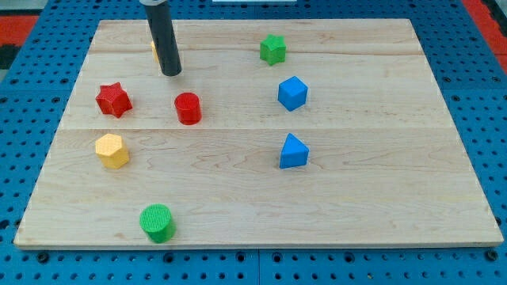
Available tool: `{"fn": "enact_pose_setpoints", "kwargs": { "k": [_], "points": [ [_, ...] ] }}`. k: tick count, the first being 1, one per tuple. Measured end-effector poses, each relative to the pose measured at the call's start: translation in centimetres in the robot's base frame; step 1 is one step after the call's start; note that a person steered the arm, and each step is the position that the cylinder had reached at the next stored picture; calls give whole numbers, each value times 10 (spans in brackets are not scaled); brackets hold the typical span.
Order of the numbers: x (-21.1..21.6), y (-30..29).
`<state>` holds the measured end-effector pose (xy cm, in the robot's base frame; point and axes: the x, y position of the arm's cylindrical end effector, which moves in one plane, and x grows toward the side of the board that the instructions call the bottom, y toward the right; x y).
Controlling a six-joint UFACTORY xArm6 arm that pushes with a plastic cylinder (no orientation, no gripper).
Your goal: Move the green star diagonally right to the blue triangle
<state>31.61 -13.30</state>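
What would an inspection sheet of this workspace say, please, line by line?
Surface: wooden board, light, made of joined planks, lying flat.
Job's things: green star near the view's top; blue triangle lower, slightly to the view's right of it, with a blue cube between them.
Clutter: red star, red cylinder, yellow block, green cylinder; a small yellow piece shows behind the rod, shape not clear.
Grippers: none; my tip is far to the view's left of the green star, behind the red cylinder, touching no block.
Cables: nothing seen.
Surroundings: blue perforated base; red area at the top corners.
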Motion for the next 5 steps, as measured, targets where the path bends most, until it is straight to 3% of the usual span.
{"fn": "enact_pose_setpoints", "kwargs": {
  "k": [2, 3, 4, 5],
  "points": [
    [-38, 32],
    [-77, 104],
    [-74, 158],
    [-31, 174]
  ]
}}
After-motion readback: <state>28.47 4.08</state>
